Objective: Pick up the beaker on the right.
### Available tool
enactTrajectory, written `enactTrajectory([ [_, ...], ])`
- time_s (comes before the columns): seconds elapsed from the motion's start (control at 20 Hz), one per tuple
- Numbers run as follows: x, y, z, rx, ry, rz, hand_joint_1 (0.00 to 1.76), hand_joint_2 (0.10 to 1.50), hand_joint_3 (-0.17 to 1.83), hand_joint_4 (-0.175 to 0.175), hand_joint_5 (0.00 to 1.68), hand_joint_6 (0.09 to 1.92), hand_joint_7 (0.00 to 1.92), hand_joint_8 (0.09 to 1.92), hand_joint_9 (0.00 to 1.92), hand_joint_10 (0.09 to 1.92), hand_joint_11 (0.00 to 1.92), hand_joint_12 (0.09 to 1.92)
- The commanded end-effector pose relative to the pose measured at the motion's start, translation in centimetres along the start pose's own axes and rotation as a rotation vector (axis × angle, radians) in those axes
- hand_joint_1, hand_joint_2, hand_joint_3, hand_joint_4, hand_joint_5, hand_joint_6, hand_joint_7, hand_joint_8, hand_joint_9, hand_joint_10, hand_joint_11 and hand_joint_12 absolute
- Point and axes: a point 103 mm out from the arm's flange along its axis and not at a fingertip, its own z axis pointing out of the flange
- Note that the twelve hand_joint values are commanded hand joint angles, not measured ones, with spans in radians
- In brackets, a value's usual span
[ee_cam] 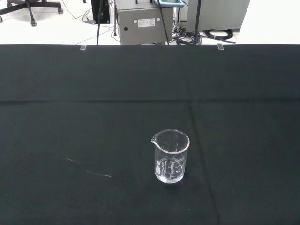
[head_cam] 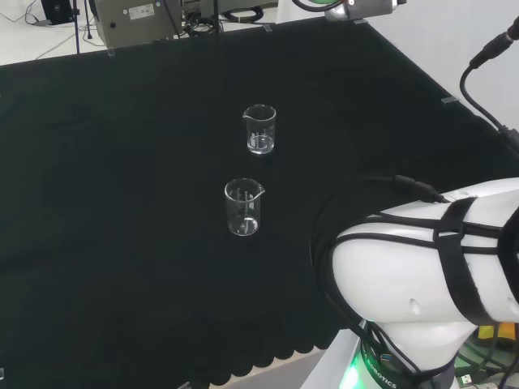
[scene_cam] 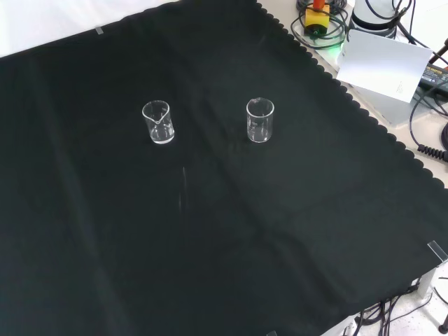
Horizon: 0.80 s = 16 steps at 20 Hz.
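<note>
Two small clear glass beakers stood upright and apart on the black-clothed bench (scene_cam: 210,231): the right beaker (scene_cam: 260,120) and the left beaker (scene_cam: 158,122) in the front view. Their contents were hard to judge, and I cannot tell the hand's state, beyond that it held neither beaker.

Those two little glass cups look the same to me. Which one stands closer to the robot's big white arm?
The nearer beaker in the head view, which is the right one in the front view. The other beaker stands farther out on the black cloth.

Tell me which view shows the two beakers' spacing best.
The front view: left beaker and right beaker stand side by side, clearly apart. The head view lines them up one behind the other; the wrist view has one beaker, close.
</note>
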Motion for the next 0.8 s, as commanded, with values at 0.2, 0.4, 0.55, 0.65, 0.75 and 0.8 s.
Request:
enactTrajectory([
  [0.2,0.2,0.0,0.0,-0.008,-0.009,0.005,0.05,1.38,0.04,-0.004,0.31,0.09,0.03,0.51,0.46,0.09,0.05,1.36],
  [0.4,0.3,0.1,0.0,-0.01,-0.008,0.008,0.04,1.38,0.04,-0.004,0.31,0.09,0.03,0.51,0.46,0.09,0.05,1.36],
  [0.55,0.0,0.2,0.7,-0.002,-0.003,0.071,0.05,1.38,0.04,-0.002,0.31,0.09,0.05,0.51,0.48,0.09,0.06,1.36],
  [0.65,-0.4,0.6,1.5,0.012,-0.002,0.077,0.07,1.37,0.04,-0.002,0.32,0.09,0.06,0.51,0.49,0.09,0.08,1.36],
  [0.75,-0.8,1.1,2.5,0.02,-0.003,0.08,0.09,1.36,0.03,-0.003,0.32,0.09,0.06,0.51,0.5,0.09,0.08,1.36],
  [0.8,-1.0,1.3,3.1,0.026,-0.008,0.081,0.09,1.36,0.03,-0.003,0.32,0.09,0.06,0.51,0.5,0.09,0.09,1.36],
])
